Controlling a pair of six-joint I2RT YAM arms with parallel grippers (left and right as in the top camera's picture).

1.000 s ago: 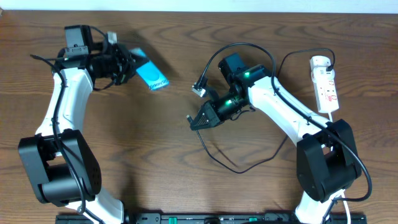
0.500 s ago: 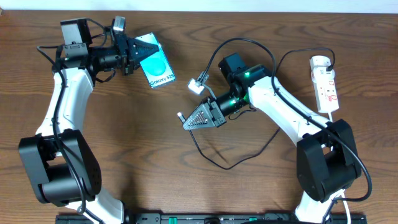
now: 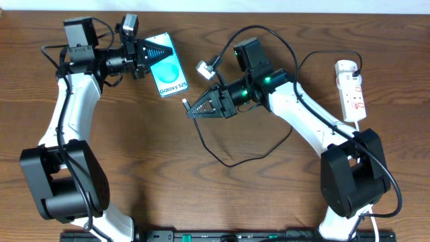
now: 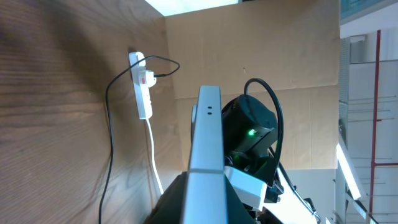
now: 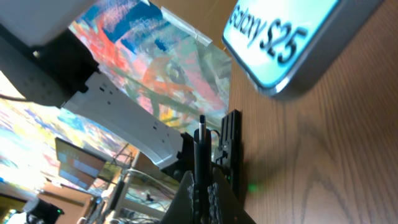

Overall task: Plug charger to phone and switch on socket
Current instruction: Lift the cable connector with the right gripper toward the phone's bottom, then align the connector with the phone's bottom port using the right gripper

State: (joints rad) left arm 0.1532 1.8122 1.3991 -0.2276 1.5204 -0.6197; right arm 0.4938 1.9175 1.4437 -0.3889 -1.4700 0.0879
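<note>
Closest to us, the charger (image 3: 229, 165) loops slack across the table (image 3: 134, 154). Up from there, the right gripper (image 3: 193, 111) is clamped tight on the cable, and the plug tip (image 3: 185, 101) pokes out past its fingers. Just beyond, a small gap away, sits the phone (image 3: 171, 72), screen up, with its far end pinched in the left gripper (image 3: 156, 54). The socket (image 3: 352, 91) lies well off to the right.
</note>
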